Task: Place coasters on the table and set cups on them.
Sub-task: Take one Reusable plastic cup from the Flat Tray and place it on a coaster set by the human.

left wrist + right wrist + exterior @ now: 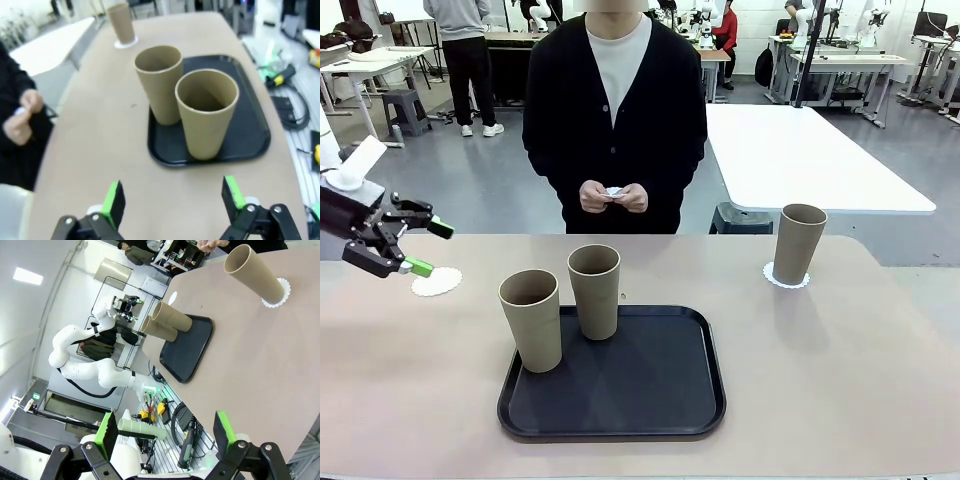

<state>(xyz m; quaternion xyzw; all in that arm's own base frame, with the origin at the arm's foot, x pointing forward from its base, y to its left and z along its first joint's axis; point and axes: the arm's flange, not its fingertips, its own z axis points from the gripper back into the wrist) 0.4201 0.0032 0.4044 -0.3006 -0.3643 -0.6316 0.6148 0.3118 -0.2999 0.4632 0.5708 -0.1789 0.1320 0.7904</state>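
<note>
Front cam: the left gripper (pixel 430 248) is hanging wide open and empty at the table's (pixel 840 380) nine o'clock. A bare coaster (pixel 436 282) is lying well below its lower fingertip, and they're not touching. Two cups (pixel 532 320) are standing on the black tray (pixel 610 432), near its far-left corner. The third cup (pixel 798 243) is sitting on a second coaster (pixel 787 279) at the tray's two o'clock. The person's hands (pixel 614 197) are holding something small and white at twelve.

Left wrist cam: the jaws are gaping with nothing between them. The tray cups are standing at twelve, the third cup way off at eleven.

Right wrist cam: the right gripper (pixel 165 432) is also sitting open and empty, with the third cup at one o'clock.
</note>
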